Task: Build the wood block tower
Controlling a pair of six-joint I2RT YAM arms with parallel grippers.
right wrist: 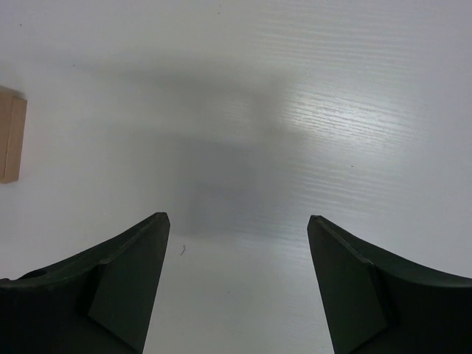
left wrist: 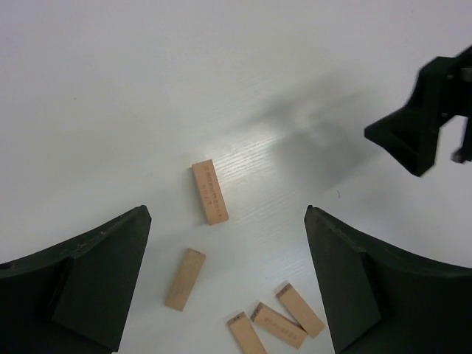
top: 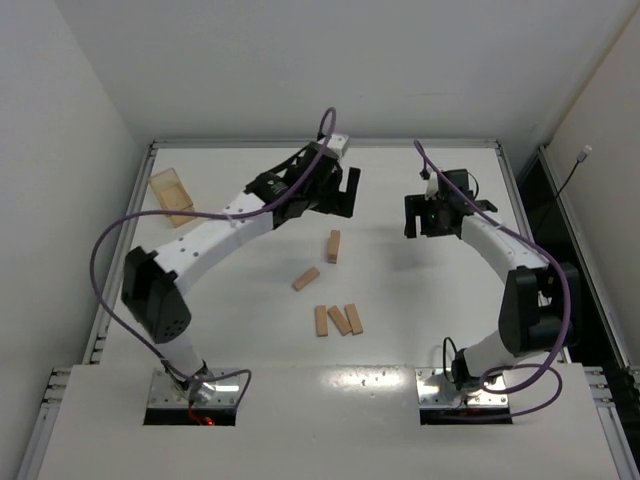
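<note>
Several light-tan wood blocks lie flat on the white table; a stack of two stands mid-table. The stack stands alone, one block below-left of it, and three (top: 340, 319) lie side by side nearer the bases. My left gripper (top: 340, 207) is open and empty, hovering just beyond the stack. In the left wrist view the gripper (left wrist: 227, 214) has the stack just ahead between its jaws, with a single block (left wrist: 185, 278) and the three (left wrist: 279, 324) lower down. My right gripper (top: 430, 227) is open and empty over bare table; it also shows in the right wrist view (right wrist: 238, 217), with the stack (right wrist: 11, 136) at the left edge.
A translucent amber box (top: 172, 195) sits at the far left of the table. The right gripper's black body (left wrist: 428, 125) shows at the right of the left wrist view. White walls enclose the table (top: 250, 330) on three sides.
</note>
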